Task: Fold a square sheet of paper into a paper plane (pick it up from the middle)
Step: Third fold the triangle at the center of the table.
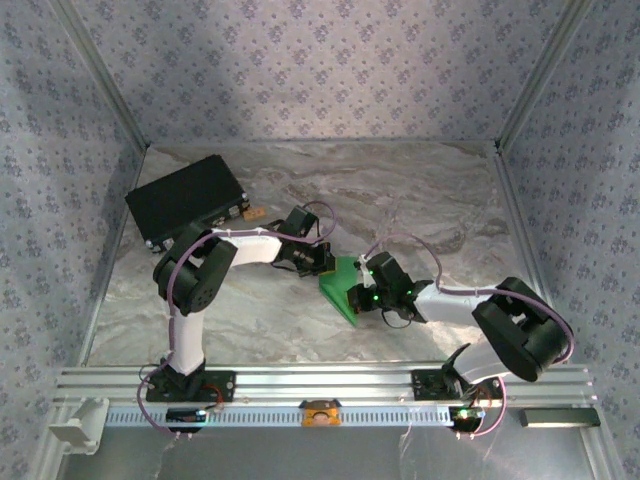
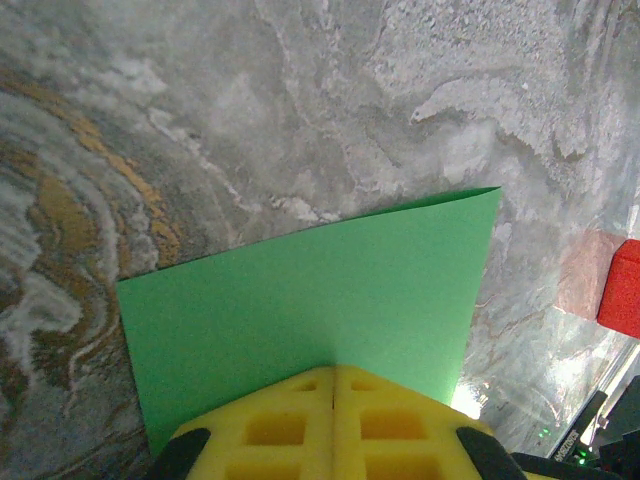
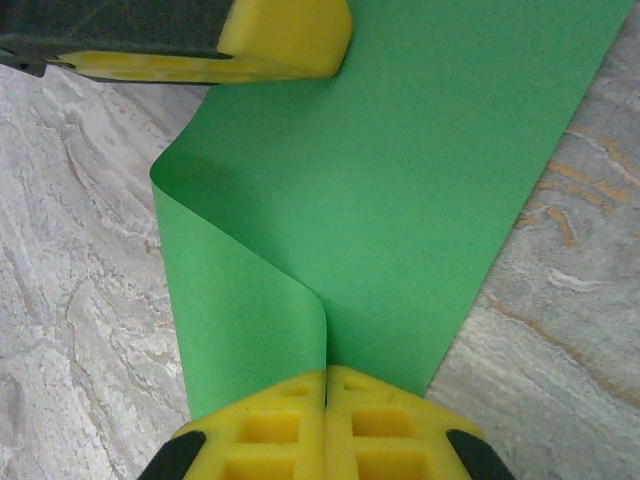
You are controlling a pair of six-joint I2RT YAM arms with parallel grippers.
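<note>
The square sheet of paper (image 1: 343, 291) is bright green and rests on the marble tabletop between both arms. My left gripper (image 2: 333, 378) is shut on the middle of one edge, and the sheet (image 2: 320, 285) spreads flat ahead of its yellow fingers. My right gripper (image 3: 325, 378) is shut on the opposite edge, where one side of the sheet (image 3: 420, 180) curls up in a soft fold into the closed jaws. The left gripper's yellow fingertip (image 3: 285, 35) shows at the far edge in the right wrist view. In the top view the left gripper (image 1: 326, 263) and the right gripper (image 1: 361, 296) face each other across the paper.
A black rectangular case (image 1: 185, 200) lies at the back left with a small tan object (image 1: 253, 214) beside it. A small red block (image 2: 622, 290) sits to the right in the left wrist view. Patterned walls and metal rails enclose the table (image 1: 420, 200).
</note>
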